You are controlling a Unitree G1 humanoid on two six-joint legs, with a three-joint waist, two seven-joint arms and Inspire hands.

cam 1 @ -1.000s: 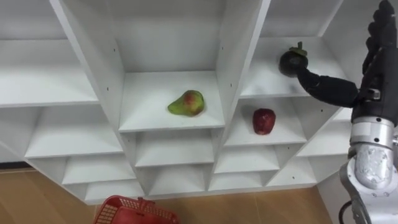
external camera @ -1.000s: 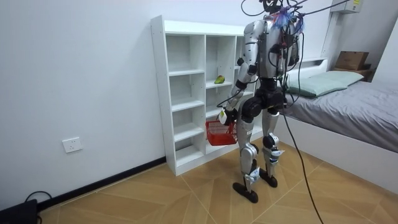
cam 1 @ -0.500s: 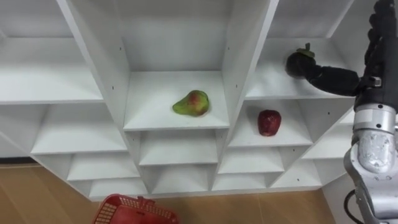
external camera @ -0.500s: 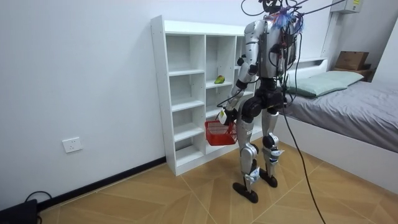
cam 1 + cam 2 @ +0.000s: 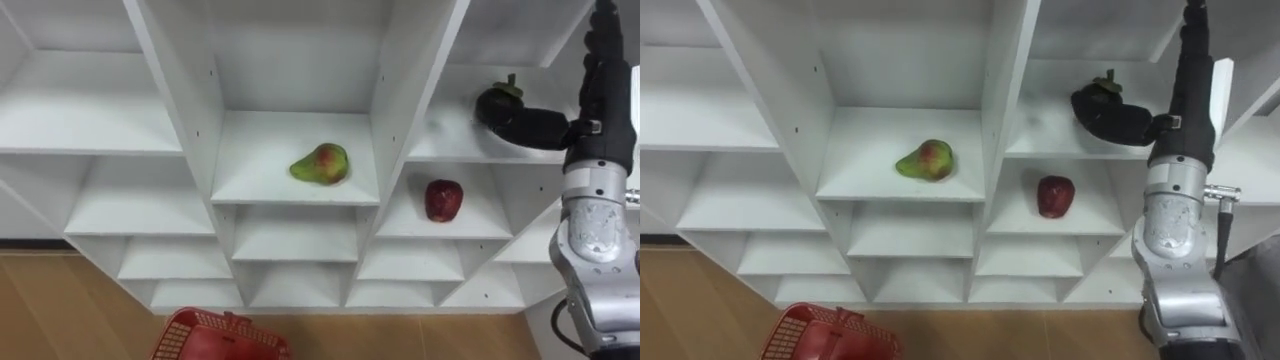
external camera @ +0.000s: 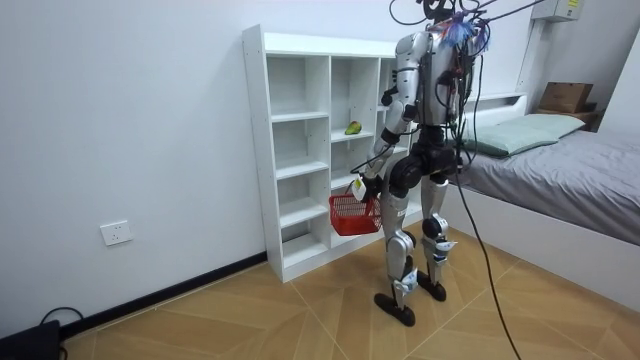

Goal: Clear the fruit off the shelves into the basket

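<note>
A dark mangosteen (image 5: 497, 100) with a green stem sits on the upper right shelf of the white closet (image 5: 400, 110). My right hand (image 5: 535, 127) reaches in from the right and its dark fingers point up, only the thumb reaching across to the fruit. A green-red pear (image 5: 321, 164) lies on the middle shelf. A red apple (image 5: 443, 199) stands one shelf below the mangosteen. A red basket (image 5: 215, 338) hangs low at my left. In the room view my left hand (image 6: 361, 184) holds the red basket (image 6: 350, 214) by its handle.
I stand facing the closet (image 6: 300, 150), close to its right columns. Its other compartments hold nothing. A bed (image 6: 560, 170) lies at the room view's right, behind me. Wooden floor (image 5: 60, 310) shows below the shelves.
The eye view has shifted, so the shelves sit further right in the picture. My right hand stays at the mangosteen. My stance and the basket look unchanged.
</note>
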